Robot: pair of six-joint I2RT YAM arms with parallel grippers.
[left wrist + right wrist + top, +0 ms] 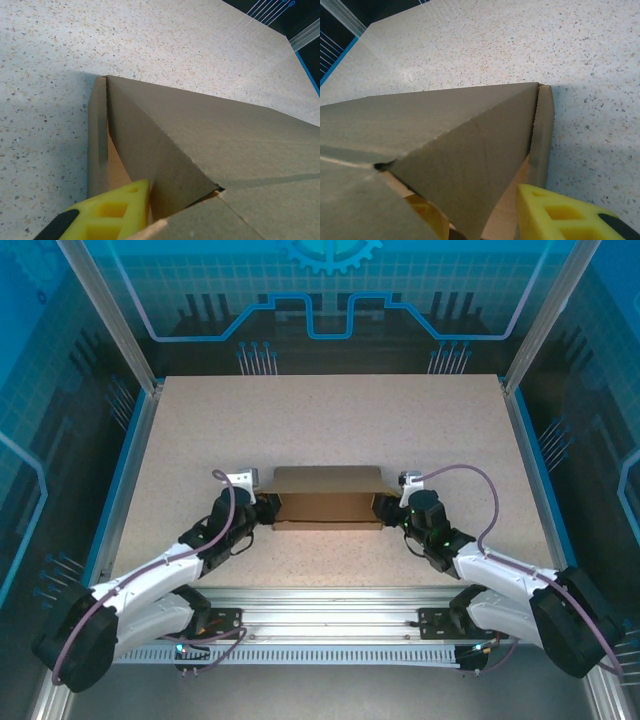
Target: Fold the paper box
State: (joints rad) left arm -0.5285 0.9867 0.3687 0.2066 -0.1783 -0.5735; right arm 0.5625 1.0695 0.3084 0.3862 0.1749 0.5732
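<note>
Yellow-fingered, your left gripper (262,508) is sitting at the left end of the box (328,502), one finger (115,212) lying against the side wall; you cannot tell whether it is clenching. The box is resting mid-table (330,420), between both grippers. Your right gripper (388,508) is straddling the right end wall, fingers (555,215) spread, not pinching.

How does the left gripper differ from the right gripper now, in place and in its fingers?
The left gripper is at the paper box's left end; the right gripper is at its right end. The right gripper's fingers stand apart, one under a flap, one outside the end wall; the left gripper shows one finger, so its opening is unclear. Both have yellow fingers at the box's ends.
</note>
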